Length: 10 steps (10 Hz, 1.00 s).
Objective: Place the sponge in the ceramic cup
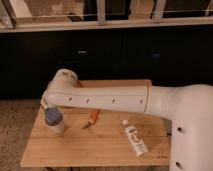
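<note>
A pale ceramic cup (55,125) stands upright on the left part of the wooden table (100,145). A blue-grey lump, which looks like the sponge (51,114), sits at the cup's mouth. My white arm reaches in from the right across the table. Its wrist bends down just above the cup. The gripper (46,104) hangs right over the cup's top, mostly hidden behind the wrist.
An orange, carrot-shaped thing (93,118) lies near the table's middle, just right of the cup. A white bottle (136,140) lies on its side toward the front right. Dark cabinets run behind the table, and speckled floor lies to the left.
</note>
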Each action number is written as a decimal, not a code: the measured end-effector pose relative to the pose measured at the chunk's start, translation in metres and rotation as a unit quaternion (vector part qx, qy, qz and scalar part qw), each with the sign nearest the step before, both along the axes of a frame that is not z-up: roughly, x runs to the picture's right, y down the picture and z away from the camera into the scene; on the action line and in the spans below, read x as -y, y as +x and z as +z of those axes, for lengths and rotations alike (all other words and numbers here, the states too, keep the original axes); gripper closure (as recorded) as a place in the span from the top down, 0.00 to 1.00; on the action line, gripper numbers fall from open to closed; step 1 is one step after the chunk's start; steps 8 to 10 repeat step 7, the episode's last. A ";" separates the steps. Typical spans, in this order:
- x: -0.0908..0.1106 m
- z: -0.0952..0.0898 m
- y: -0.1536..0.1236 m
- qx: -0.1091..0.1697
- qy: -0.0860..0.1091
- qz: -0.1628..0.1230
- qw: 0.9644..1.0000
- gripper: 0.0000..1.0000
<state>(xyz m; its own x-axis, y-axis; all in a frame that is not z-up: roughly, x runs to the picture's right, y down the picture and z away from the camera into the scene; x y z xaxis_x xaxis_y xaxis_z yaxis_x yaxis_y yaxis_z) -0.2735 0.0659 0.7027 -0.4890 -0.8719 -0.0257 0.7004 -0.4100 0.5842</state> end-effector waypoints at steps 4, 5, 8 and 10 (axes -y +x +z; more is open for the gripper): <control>-0.001 0.007 0.000 0.021 -0.006 -0.002 1.000 0.80; -0.001 0.007 0.000 0.025 -0.008 -0.005 1.000 0.80; -0.002 0.008 0.000 0.031 -0.012 -0.011 0.999 0.80; -0.002 0.008 0.000 0.031 -0.012 -0.011 0.999 0.80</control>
